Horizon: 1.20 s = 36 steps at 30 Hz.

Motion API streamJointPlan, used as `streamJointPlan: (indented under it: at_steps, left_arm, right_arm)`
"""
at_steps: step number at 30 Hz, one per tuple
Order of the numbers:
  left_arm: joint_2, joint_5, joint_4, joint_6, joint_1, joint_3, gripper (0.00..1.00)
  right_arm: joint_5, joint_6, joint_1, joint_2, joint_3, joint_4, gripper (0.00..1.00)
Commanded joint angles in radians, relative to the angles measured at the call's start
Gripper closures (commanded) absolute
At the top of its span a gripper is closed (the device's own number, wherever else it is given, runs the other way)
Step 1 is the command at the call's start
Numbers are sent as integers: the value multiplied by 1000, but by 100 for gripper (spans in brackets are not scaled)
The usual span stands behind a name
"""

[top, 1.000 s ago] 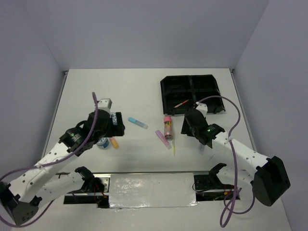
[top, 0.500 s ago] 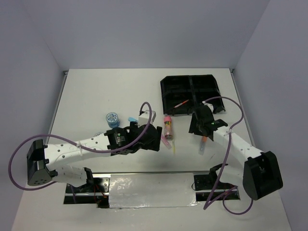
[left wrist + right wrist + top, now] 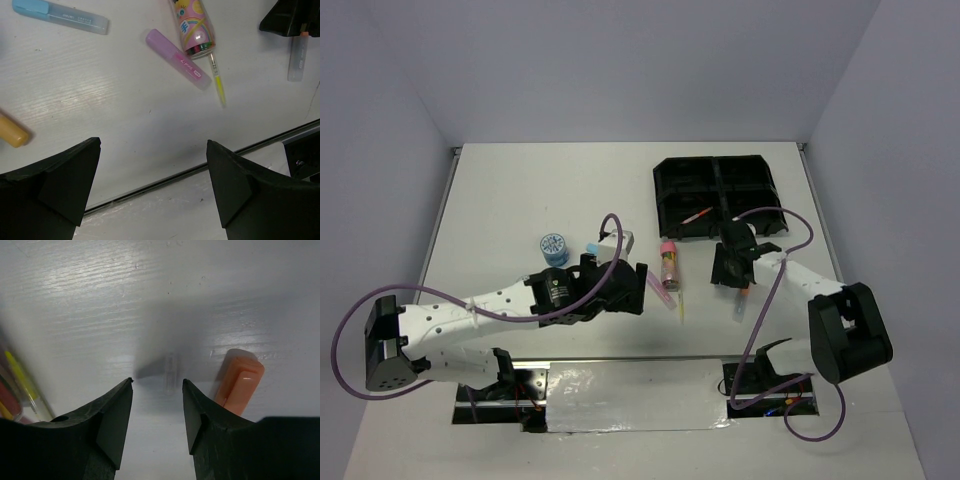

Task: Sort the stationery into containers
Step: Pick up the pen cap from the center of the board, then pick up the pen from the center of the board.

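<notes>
Left end effector [image 3: 153, 144] gapes wide, empty; right end effector [image 3: 157, 380] (half-spread, empty) hovers beside orange marker [image 3: 240, 382]

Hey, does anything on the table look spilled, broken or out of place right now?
Nothing looks spilled or broken. One small oddity: the yellow pen has one end right at the end of the pink-capped tube of coloured pencils, which lies on its side. The two touch or overlap; I cannot tell which.

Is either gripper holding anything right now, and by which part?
Nothing is held. The left gripper and right gripper show empty gaps between their fingers; the orange-capped marker lies just outside the right pair.
</notes>
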Motion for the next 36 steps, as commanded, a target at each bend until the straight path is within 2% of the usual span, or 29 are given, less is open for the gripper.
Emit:
streamJointPlan:
  at_steps: [1,6,7,9,15,16,20,23,25,28,30,36]
  left_arm:
    - [-11,-14,16,-19,-4,-14,1]
    - [-28,-6,27,-18,-4,-36,1]
    - [-31,-6,25,-16,-4,-41,1]
    - [-45,-10,25,-18,-3,-45,1]
    - [-83,-14,28,-21,-4,-73,1]
    - [-84,-13,28,-18,-4,-73,1]
    - [-62,13,65,7,-4,-79,1]
    - [27,49,80,-5,-6,-44,1]
    - [102,53,47,-24,-19,43,1]
    - [295,-2,-20,-63,-62,178,1]
    - [352,-2,-21,-79,-78,247,1]
    - [468,72,162,-99,-81,274,10]
  right_arm:
    - [-2,0,-10,24,22,43,48]
    - [-25,-13,-23,102,57,22,50]
    - [-33,-21,-29,132,71,11,56]
    - [-48,-23,-40,152,82,2,60]
    - [-44,-17,-41,143,65,-4,86]
    - [-42,-11,-40,139,62,-3,100]
    - [-109,2,-40,70,37,43,100]
    - [-143,40,-37,-74,14,83,100]
    - [-58,74,-35,-207,27,33,100]
    - [62,100,-37,-369,68,-75,100]
    - [101,108,-35,-471,100,-144,100]
    - [226,99,-40,-634,180,-268,100]
